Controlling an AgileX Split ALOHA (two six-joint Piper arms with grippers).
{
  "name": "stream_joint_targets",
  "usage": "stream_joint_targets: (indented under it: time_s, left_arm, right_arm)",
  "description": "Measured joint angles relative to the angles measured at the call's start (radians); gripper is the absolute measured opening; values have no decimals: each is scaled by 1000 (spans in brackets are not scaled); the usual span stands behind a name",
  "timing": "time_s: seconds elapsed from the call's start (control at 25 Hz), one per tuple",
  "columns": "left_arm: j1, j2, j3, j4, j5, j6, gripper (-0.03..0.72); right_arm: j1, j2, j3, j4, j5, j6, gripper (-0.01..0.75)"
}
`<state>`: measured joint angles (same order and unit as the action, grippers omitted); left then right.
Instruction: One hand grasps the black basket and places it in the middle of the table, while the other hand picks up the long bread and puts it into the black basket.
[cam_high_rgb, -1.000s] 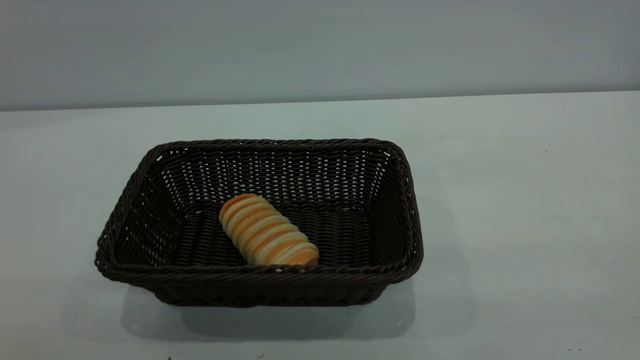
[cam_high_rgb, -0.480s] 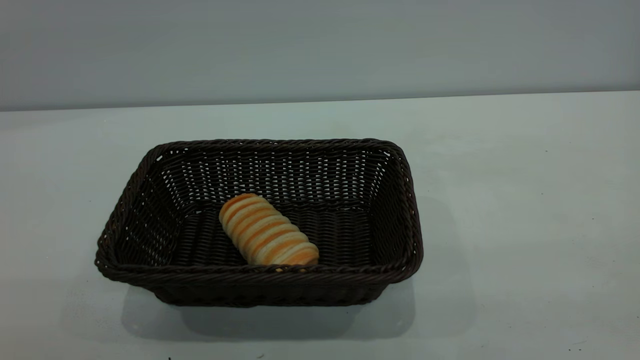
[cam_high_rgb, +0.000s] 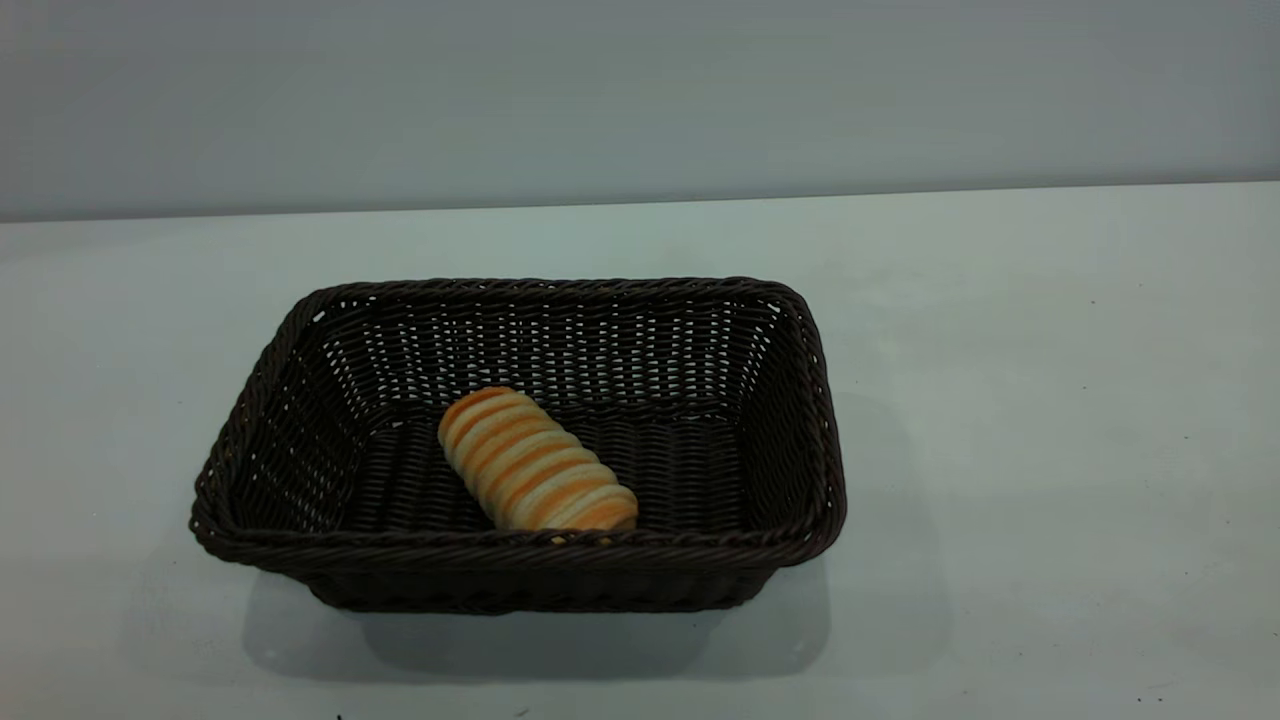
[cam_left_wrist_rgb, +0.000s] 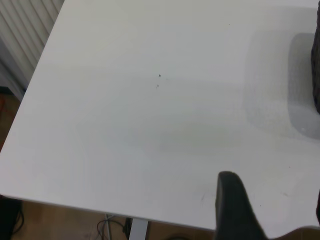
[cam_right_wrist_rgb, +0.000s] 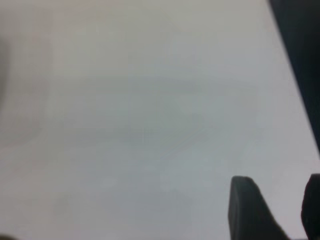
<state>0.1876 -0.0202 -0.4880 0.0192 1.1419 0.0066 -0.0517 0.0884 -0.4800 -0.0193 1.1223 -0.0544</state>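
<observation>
The black basket (cam_high_rgb: 520, 550) stands on the white table (cam_high_rgb: 1050, 450) near its middle. The long bread (cam_high_rgb: 535, 462) lies slantwise on the basket's floor, toward the near wall. Neither arm shows in the exterior view. In the left wrist view my left gripper (cam_left_wrist_rgb: 272, 210) is open and empty over bare table near a table edge, and a strip of the basket (cam_left_wrist_rgb: 316, 70) shows farther off. In the right wrist view my right gripper (cam_right_wrist_rgb: 277, 207) is open and empty over bare table.
The left wrist view shows the table's edge with floor and a table leg (cam_left_wrist_rgb: 135, 230) beyond it. The right wrist view shows a dark area (cam_right_wrist_rgb: 300, 45) past another table edge. A plain wall stands behind the table.
</observation>
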Motion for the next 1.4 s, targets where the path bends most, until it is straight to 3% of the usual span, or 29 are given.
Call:
stream_joint_targets:
  time_s: [1.4]
  left_arm:
    - [0,0,0,0,0,0,459]
  right_arm:
    - [0,0,0,-23,0,54,243]
